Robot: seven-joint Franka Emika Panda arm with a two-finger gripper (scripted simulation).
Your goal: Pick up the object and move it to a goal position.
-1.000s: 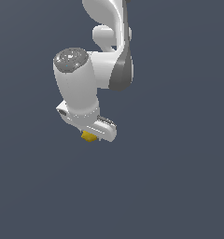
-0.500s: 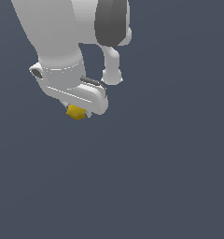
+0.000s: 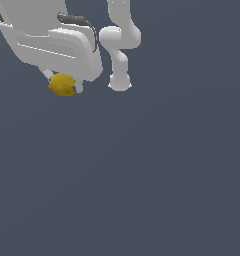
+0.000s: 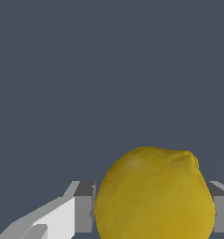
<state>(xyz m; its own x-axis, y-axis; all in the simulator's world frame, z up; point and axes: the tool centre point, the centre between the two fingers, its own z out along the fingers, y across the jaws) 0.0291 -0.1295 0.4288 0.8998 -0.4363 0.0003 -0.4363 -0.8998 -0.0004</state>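
Yellow and dull-skinned, the lemon (image 3: 62,85) sits clamped between the fingers (image 4: 83,207) of the white end effector (image 3: 62,83), held near the exterior view's upper left, with plain grey worktop (image 3: 157,175) behind.

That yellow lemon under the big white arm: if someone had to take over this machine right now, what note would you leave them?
Gripper: shut on the lemon, one finger pressed to each side in the wrist view.
Lemon: held beneath the white arm, near the upper part of the exterior view's left side. Nothing else lies on the plain grey surface.
Done: the lemon is picked up.
Left: carry it to the goal spot. No marker for that spot shows in either view, so check where it is before moving on.
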